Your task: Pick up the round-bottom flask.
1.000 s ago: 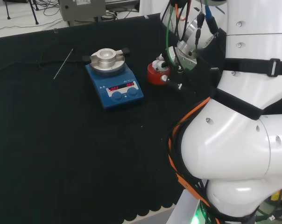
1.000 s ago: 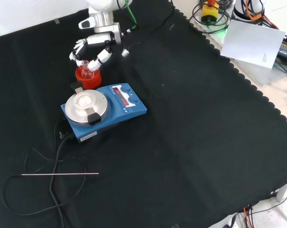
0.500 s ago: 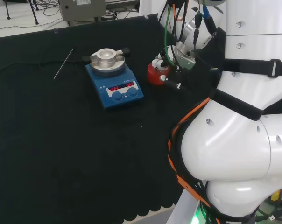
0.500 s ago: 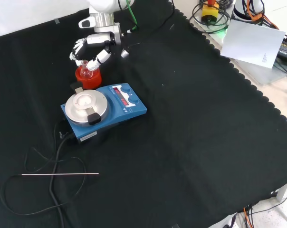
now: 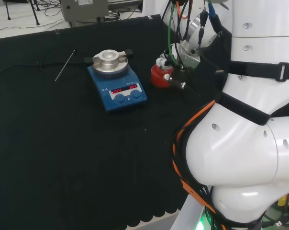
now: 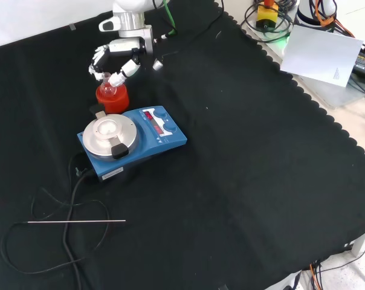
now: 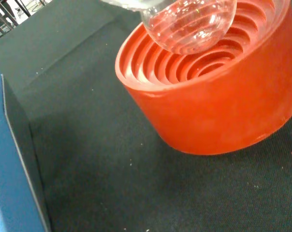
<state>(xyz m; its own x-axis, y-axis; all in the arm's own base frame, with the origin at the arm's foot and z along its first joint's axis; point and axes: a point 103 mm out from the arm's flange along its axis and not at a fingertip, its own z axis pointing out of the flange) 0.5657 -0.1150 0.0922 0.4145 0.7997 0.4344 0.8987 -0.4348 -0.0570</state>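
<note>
The hand (image 6: pixel 115 55) is curling its fingers and thumb around the neck of the round-bottom flask (image 6: pixel 108 88), grasping it from above in the front view. In the head view the hand (image 5: pixel 175 72) is sitting at the right side of the red ribbed stand (image 5: pixel 160 76), with white fingertips showing over the stand's top.

The wrist view is showing the clear bulb of the round-bottom flask (image 7: pixel 189 21) hanging just above the red ribbed stand (image 7: pixel 218 92); the bulb is hovering over the stepped rings inside the stand's bowl, and whether it is touching the inner rings cannot be told. The stand itself is resting on the surface (image 7: pixel 97 159).

Taking the red ribbed stand (image 6: pixel 112 99) as the landmark in the front view: the blue magnetic stirrer hotplate (image 6: pixel 133 140) is standing just below it, near but apart, with its round silver plate towards the view's left and its red display and two knobs towards the right. A black cable (image 6: pixel 67 199) is running from the hotplate down and away from the stand, looping across the surface (image 6: pixel 243 181). A thin metal rod (image 6: pixel 77 222) is lying flat well below the stand, across the cable loops.

In the head view the hotplate (image 5: pixel 116 85) is lying to the left of the stand, and the rod (image 5: pixel 65 65) is lying farther left still.
</note>
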